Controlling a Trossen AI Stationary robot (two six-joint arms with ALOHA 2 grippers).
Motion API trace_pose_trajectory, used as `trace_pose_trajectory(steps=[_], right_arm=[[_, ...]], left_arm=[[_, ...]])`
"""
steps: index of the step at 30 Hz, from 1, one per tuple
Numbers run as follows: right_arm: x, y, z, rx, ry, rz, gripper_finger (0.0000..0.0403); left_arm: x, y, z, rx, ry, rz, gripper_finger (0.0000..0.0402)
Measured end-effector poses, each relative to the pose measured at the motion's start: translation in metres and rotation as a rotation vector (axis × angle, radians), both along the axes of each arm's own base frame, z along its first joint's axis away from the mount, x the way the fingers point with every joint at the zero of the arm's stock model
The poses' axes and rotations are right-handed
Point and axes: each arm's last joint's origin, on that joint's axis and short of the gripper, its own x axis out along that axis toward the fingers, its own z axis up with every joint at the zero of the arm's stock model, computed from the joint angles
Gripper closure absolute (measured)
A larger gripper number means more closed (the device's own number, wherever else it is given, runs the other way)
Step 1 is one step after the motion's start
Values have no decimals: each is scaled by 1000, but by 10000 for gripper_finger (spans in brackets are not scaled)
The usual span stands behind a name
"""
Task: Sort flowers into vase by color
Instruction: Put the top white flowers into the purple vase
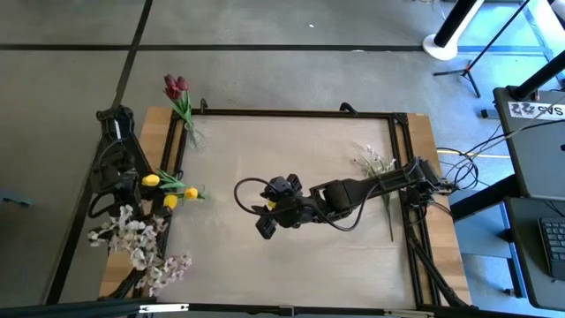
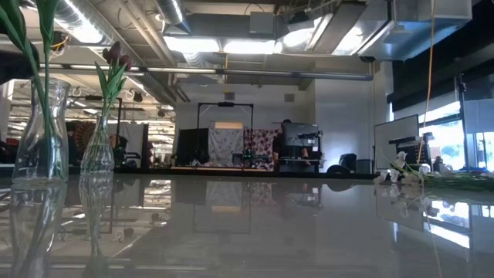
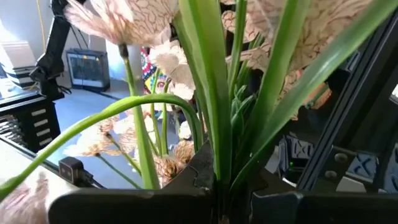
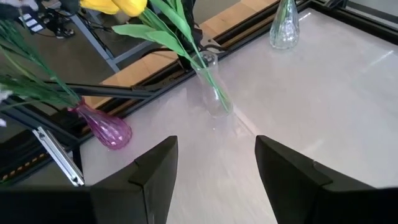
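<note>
The red tulips (image 1: 176, 87), yellow tulips (image 1: 169, 190) and most white blossoms (image 1: 141, 240) are already placed in vases, one white spray (image 1: 375, 164) is left on the surface (image 1: 291, 159), the right hand (image 1: 267, 226) is spread and empty, and the left hand (image 3: 217, 202) is pressed together among green stalks.
</note>
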Motion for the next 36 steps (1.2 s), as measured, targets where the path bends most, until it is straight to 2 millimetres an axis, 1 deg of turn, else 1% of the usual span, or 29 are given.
trace_pose_trajectory(steps=[5,9,14,20,25,28,33,36], right_arm=[[0,-1,-1,-8,6,-7,189],[0,-3,-1,-8,6,-15,189],[1,-6,-1,-5,5,-23,189],[1,-6,-1,13,0,-36,189],[1,-6,-1,29,-4,-46,189],[1,-6,-1,29,-4,-46,189],[1,-6,-1,28,-4,-46,189],[1,-6,-1,28,-4,-46,189]], left_arm=[[-2,-2,-3,36,10,16,392],[-3,-1,-4,28,32,17,388],[-3,0,-9,52,101,37,366],[-3,1,-13,86,132,45,340],[-5,1,-14,97,164,-15,318],[-8,5,-5,111,175,-33,308],[-12,14,12,123,178,-33,313],[-13,15,15,127,180,-34,318]])
